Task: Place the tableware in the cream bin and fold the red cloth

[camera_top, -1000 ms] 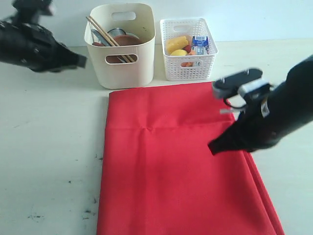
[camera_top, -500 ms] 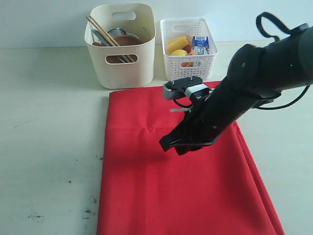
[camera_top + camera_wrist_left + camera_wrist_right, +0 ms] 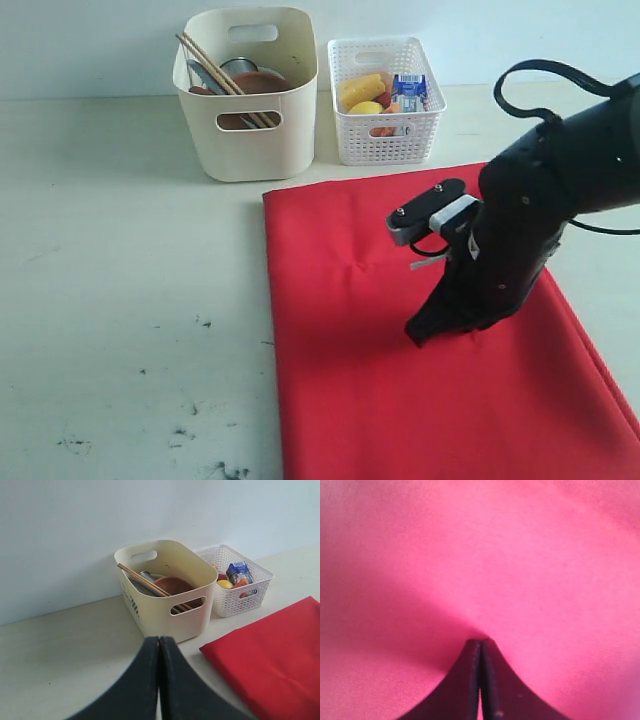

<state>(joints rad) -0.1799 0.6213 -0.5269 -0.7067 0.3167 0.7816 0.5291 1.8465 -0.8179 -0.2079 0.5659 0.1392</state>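
One red cloth (image 3: 400, 400) flat on table (image 3: 120, 250), just in front of cream bin (image 3: 250, 140) and white lattice basket (image 3: 385, 140). Cloth bright, smooth, faint crease across upper half, left edge straight, lying slightly askew. Bin tall, rounded corners, oval handle cut-outs; chopsticks (image 3: 215, 68) lean on rim, brown bowl (image 3: 172, 585) inside. Right gripper (image 3: 412, 335): jaws pressed together, tip down on cloth's middle; whether fabric is pinched, cannot tell. Left gripper (image 3: 159, 640): jaws closed, holding nothing, above bare table, facing bin.
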